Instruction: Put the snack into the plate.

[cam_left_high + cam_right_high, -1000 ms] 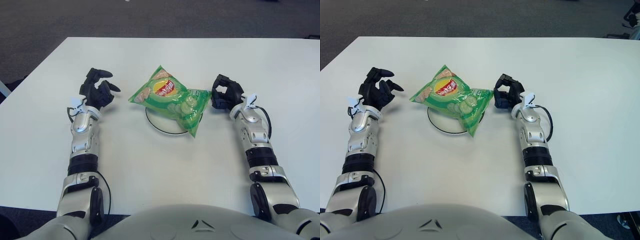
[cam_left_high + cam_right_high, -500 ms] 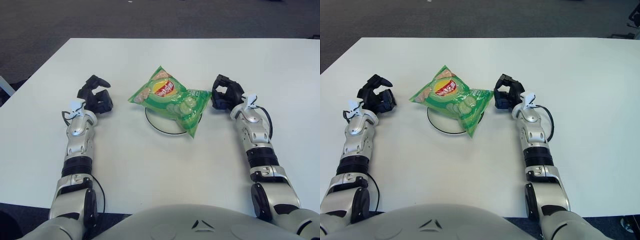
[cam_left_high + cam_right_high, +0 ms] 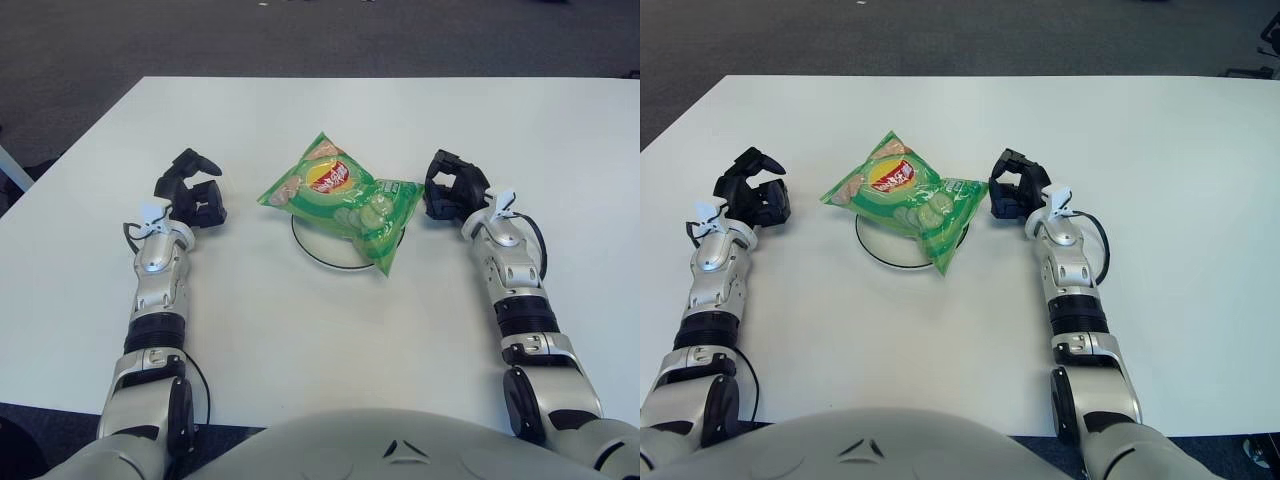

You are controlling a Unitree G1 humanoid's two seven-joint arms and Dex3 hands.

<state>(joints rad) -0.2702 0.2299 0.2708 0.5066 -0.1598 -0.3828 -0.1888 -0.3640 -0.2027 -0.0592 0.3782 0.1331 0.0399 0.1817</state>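
Note:
A green chip bag lies across a white plate with a dark rim in the middle of the white table; the bag covers most of the plate and its lower right corner hangs over the rim. My left hand rests on the table well to the left of the bag, fingers curled, holding nothing. My right hand sits just beside the bag's right corner, fingers curled, with nothing gripped in it.
The white table reaches to its far edge at the back, with dark carpet floor beyond. Both forearms lie on the table at either side of the plate.
My left hand has drawn back to the left, away from the bag, and its fingers have gone from spread to curled. The bag, the plate and my right hand have stayed put.

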